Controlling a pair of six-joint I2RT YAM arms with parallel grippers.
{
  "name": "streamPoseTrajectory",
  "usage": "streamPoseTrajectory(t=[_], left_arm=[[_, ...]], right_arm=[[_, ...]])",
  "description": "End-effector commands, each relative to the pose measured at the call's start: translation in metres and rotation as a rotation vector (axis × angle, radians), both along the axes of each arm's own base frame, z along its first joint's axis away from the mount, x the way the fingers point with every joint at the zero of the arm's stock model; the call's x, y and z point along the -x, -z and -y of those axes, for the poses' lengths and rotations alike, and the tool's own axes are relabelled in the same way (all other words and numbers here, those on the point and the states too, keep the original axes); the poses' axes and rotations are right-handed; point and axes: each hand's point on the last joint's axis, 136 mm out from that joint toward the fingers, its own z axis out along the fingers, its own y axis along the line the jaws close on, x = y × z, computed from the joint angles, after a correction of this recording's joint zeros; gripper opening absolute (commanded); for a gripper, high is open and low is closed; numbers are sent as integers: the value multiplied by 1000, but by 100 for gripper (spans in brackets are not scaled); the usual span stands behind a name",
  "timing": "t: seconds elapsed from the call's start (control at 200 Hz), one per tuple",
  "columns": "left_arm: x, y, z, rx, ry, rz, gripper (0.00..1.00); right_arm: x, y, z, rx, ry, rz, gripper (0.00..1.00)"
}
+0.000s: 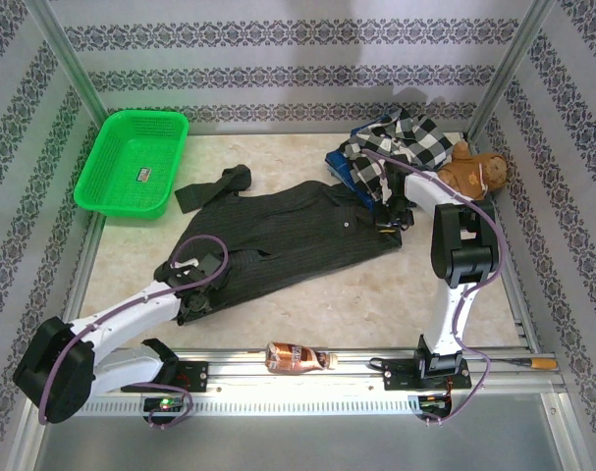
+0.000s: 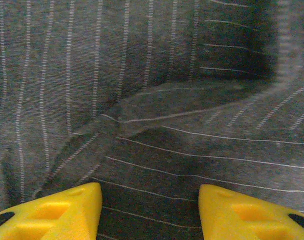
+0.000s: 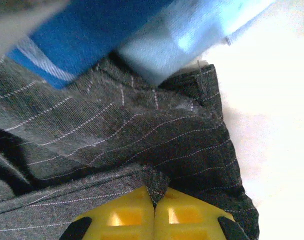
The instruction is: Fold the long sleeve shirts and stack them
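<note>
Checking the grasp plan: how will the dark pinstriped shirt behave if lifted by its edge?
Likely floppy: the pinstriped shirt lies in soft creases, so it should drape and trail. Probably light; the weave looks thin. The right gripper pinches just a small fold, which might slip.

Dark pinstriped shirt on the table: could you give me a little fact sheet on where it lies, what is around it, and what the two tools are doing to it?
dark pinstriped shirt: spread rumpled across mid-table, not yet folded
left tool: open, fingers apart over the shirt's near-left part
right tool: shut, pinching a bit of the shirt's edge
blue garment: right beside that pinched edge
checked shirt: heaped at the far right
teddy bear: next to the checked shirt
green basket: far left corner
</note>
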Motion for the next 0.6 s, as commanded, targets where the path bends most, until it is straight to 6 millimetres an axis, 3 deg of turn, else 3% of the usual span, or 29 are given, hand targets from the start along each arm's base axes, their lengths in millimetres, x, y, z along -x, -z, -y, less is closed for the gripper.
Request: streamPoseTrajectory(t=[0.0,0.21,0.595], left_arm=[[13,7,-15,-38,-41,-33,55],[30,19,-28,-79,-48,-91,54],[34,20,-33,-93,-40,-99,55]], right_arm=[[-11,-17,3,34,2,49,0],[-25,-41,6,52,-18,98,0],[-28,-35,8,23,-39,14,0]])
